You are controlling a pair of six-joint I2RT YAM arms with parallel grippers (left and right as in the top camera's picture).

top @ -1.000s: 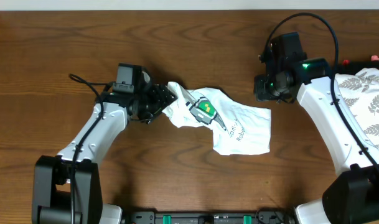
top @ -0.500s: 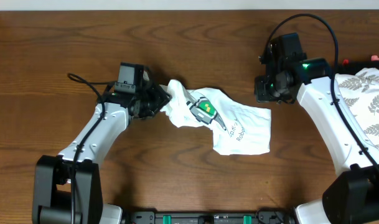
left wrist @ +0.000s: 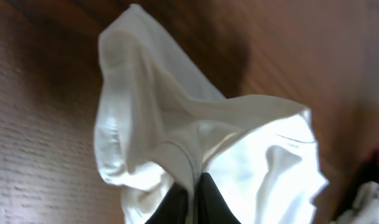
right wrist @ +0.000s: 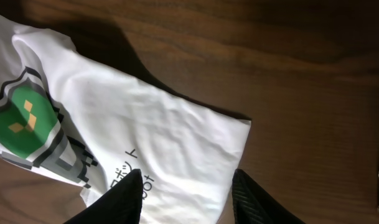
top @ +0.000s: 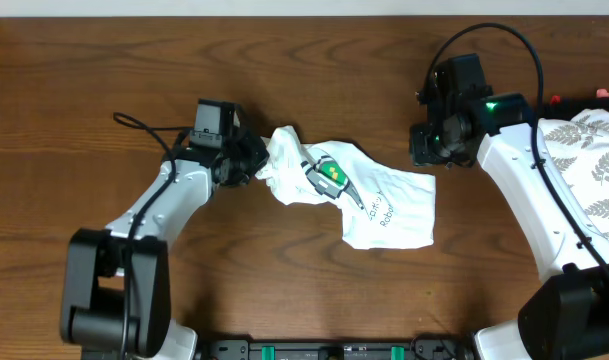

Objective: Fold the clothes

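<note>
Left gripper (top: 256, 160) now clenches the T-shirt's (top: 384, 205) bunched left edge, jaws newly shut, so spreading can start; right gripper (right wrist: 189, 196) hovers part-open, grasping nothing.

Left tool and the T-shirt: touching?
Touching. The left wrist view shows the left tool shut on a raised fold of the white T-shirt.

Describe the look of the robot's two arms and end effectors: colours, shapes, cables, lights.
The left arm and right arm: smooth white shells, black joints and bases. The left end effector and right end effector: black, with tapered fingers. A black cable loops beside the left arm; a second cable arcs over the right wrist, which shows a green light.
</note>
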